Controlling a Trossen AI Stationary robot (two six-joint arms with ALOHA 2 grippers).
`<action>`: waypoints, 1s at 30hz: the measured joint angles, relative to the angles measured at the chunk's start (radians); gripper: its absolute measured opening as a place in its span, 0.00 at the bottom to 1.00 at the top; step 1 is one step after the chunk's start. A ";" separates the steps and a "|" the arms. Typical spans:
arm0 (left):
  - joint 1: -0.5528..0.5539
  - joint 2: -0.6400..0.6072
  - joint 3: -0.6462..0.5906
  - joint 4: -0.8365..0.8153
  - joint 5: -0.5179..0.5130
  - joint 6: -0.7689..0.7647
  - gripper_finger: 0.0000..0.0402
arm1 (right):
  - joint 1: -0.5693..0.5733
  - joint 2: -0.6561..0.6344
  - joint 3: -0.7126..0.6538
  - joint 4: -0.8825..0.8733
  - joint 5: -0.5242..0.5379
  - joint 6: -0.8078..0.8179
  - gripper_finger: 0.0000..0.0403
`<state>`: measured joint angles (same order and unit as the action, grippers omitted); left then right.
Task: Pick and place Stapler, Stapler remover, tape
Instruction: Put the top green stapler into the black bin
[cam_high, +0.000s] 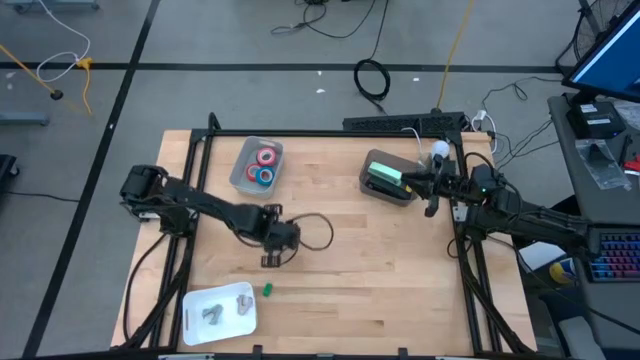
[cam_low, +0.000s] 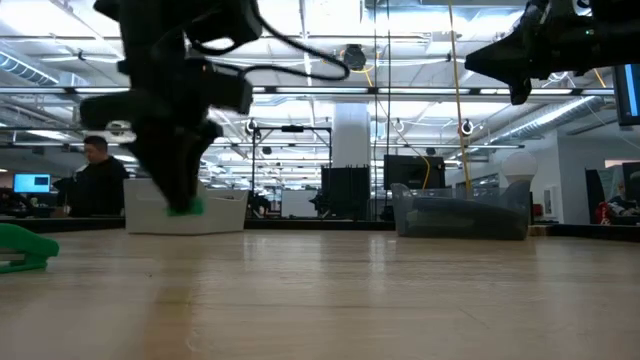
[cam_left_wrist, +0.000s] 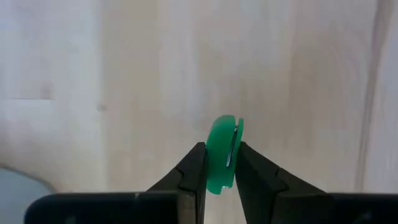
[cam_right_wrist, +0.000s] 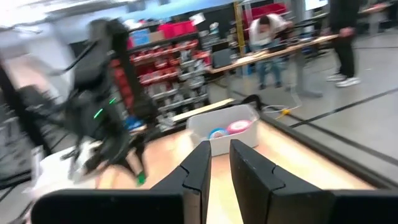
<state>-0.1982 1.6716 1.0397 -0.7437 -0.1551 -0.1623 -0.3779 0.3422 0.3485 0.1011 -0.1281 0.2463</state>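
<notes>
L gripper (cam_left_wrist: 217, 171) is mid-bench, jaws nipped in on a small green staple remover (cam_left_wrist: 222, 152), which sits pinched edge-on betw. the two dark fingers. In the low view the L arm hangs down w/ that green piece at its tip, just above the wooden bench (cam_high: 340, 260).

A 2nd green staple remover (cam_high: 267, 290) lies on the bench near the front, just beside the white tray (cam_high: 195, 305). That tray holds a couple of grey metal bits (cam_high: 213, 315).

Tape: red and blue rolls (cam_high: 265, 165) sit together in the clear bin (cam_high: 242, 170) at the back L of the bench, well apart from the L gripper.

Green stapler (cam_high: 384, 175) rests in the grey bin (cam_high: 372, 188) at back R.

R gripper (cam_right_wrist: 214, 163) is up beside that grey bin, jaws nearly shut, only a narrow gap, nothing betw. them.

A person (cam_low: 97, 180) sits at a desk in the room behind.
</notes>
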 joint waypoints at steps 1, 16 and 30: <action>0.017 -0.022 0.000 0.007 0.000 0.000 0.17 | 0.000 0.003 0.000 0.000 -0.014 0.003 0.14; 0.225 -0.229 0.002 0.484 0.185 -0.190 0.17 | 0.128 0.304 0.000 0.375 -0.112 -0.030 0.29; 0.264 -0.218 0.002 0.680 0.414 -0.428 0.17 | 0.209 0.627 0.160 0.442 -0.112 -0.345 0.41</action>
<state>0.0658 1.4536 1.0420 -0.0640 0.2590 -0.5903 -0.1689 0.9691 0.5080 0.5431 -0.2398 -0.0983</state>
